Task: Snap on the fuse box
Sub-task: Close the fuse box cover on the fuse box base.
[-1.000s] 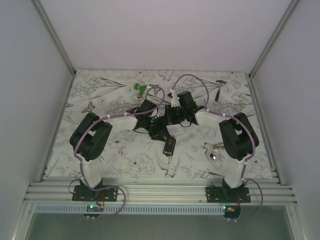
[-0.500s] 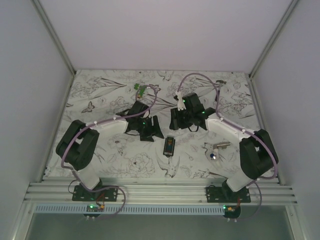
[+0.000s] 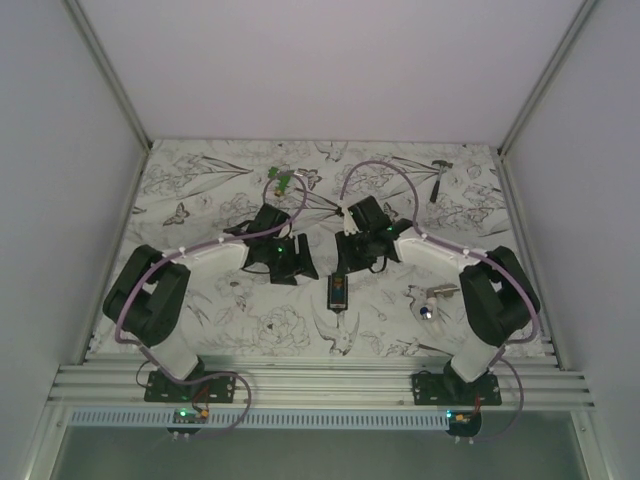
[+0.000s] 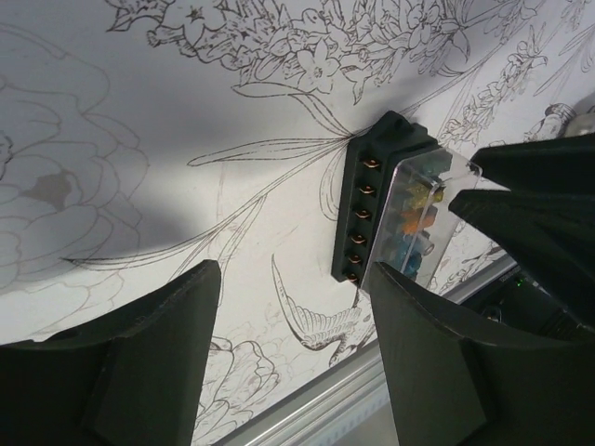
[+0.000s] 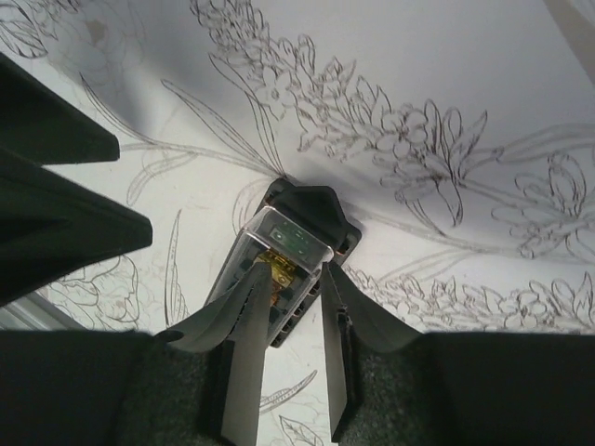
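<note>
Overhead and wrist views, two arms at a flower-printed desk (image 3: 200,200). The fuse box (image 3: 339,292) lies flat on the desk near its middle, between my two arms and slightly nearer the front edge than either wrist. Its long axis runs roughly front to back. In the left wrist view the fuse box (image 4: 386,186) shows a black body with a row of small brass-coloured contacts along one side and a clear lid over orange and blue pieces.

My left jaws are released and stand wide. Nothing lies between them, and they hang to the left of the box, apart from it. My right jaws are parted only narrowly and grasp nothing. In the right wrist view their tips sit over the clear lid at the near end of the fuse box (image 5: 296,221). I cannot tell whether they touch it.

A white-silver piece with a blue dot (image 3: 430,300) lies to the right of the box, apart from it. A small green part (image 3: 283,180) lies farther back.
</note>
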Tool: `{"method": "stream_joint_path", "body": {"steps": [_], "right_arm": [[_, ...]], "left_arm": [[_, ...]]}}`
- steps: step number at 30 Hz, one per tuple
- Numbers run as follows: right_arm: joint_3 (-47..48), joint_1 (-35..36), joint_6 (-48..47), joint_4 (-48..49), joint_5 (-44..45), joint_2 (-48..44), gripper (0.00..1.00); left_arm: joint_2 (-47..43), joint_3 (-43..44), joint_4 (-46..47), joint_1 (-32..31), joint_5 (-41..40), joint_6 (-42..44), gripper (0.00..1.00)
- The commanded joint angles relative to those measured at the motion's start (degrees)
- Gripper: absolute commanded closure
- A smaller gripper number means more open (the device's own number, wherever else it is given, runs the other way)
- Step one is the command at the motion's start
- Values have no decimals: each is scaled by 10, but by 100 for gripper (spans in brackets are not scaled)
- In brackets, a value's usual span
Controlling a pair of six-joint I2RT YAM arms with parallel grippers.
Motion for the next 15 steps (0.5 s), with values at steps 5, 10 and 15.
{"method": "stream_joint_path", "body": {"steps": [5,10,15], "right_arm": [[72,27,-44,-45,28,89,71],[122,52,-86,-51,37,118,70],[181,73,-101,-69,77,122,64]], "left_arm": [[-46,-34,-25,24,-21,17,30],[-64,-50,-25,37,-31,17,27],[-85,-67,-26,49,-38,15,25]]}}
